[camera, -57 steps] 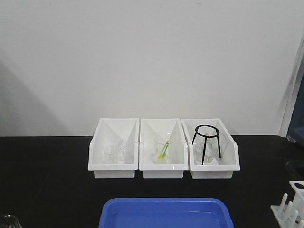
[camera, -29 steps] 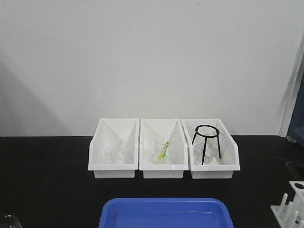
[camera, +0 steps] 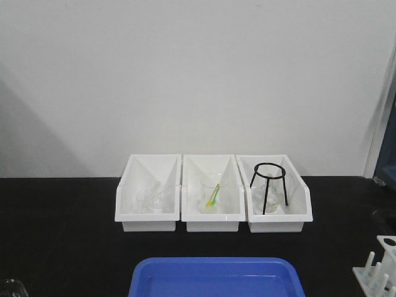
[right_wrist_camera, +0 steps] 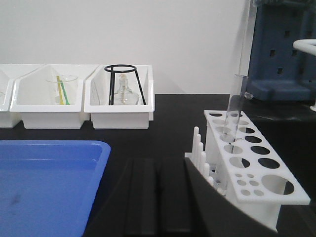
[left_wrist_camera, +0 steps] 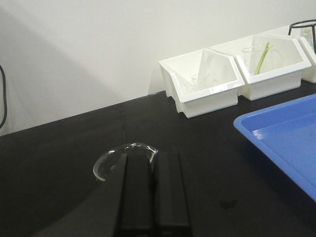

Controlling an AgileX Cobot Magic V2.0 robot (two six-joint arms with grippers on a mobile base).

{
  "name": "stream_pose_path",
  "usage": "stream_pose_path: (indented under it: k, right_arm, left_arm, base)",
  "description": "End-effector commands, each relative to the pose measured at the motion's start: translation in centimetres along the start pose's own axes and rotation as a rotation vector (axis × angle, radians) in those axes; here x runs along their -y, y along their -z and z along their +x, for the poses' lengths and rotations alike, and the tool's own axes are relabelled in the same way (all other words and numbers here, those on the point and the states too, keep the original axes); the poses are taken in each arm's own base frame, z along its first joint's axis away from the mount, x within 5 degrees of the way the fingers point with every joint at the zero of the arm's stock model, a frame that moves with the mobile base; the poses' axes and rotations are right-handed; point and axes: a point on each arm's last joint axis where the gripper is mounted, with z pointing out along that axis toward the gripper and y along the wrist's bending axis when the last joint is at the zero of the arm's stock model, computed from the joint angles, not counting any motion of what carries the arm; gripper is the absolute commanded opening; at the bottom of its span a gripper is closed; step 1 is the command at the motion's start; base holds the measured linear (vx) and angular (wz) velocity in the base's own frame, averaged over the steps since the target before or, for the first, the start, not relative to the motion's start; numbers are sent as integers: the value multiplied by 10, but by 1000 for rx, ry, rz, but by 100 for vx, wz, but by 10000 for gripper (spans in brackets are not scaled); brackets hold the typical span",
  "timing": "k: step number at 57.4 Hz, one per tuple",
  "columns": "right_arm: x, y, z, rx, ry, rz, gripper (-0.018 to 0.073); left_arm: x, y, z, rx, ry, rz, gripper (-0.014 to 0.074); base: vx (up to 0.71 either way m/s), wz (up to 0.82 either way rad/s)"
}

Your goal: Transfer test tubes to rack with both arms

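One clear test tube [right_wrist_camera: 234, 106] stands upright in a far hole of the white rack [right_wrist_camera: 256, 165], just right of my right gripper [right_wrist_camera: 159, 163]. That gripper is shut and holds nothing, low over the black table. The rack [camera: 375, 272] also shows at the front view's lower right edge. My left gripper [left_wrist_camera: 153, 157] is shut too, with nothing between its fingers. It sits just in front of a clear glass beaker [left_wrist_camera: 106, 165] on the table. No other test tubes show.
Three white open-front bins [camera: 213, 219] line the back wall, holding glassware, a green-yellow stick and a black tripod stand [camera: 269, 184]. A blue tray [camera: 213, 277] lies at the front middle between the arms. A blue pegboard [right_wrist_camera: 281, 49] stands behind the rack.
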Motion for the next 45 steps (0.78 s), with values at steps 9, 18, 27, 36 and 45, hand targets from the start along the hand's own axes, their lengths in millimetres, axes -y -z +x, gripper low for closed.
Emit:
stream_pose_path:
  k: [9, 18, 27, 36, 45]
  right_arm:
    - [0, 0, -3, 65, 2, -3, -7]
    - [0, 0, -3, 65, 2, -1, -7]
    - [0, 0, -3, 65, 2, -1, -7]
    - [0, 0, -3, 65, 2, -1, -7]
    - [0, 0, -3, 65, 2, -1, -7]
  left_arm:
    - [-1, -1, 2, 53, 21, -18, -20]
    - [-1, -1, 2, 53, 21, -18, -20]
    - [-1, -1, 2, 53, 21, -18, -20]
    - [-1, -1, 2, 53, 20, -18, -20]
    - [-1, -1, 2, 53, 20, -18, -20]
  base:
    - [0, 0]
    - [0, 0]
    - [0, 0]
    - [0, 0]
    - [0, 0]
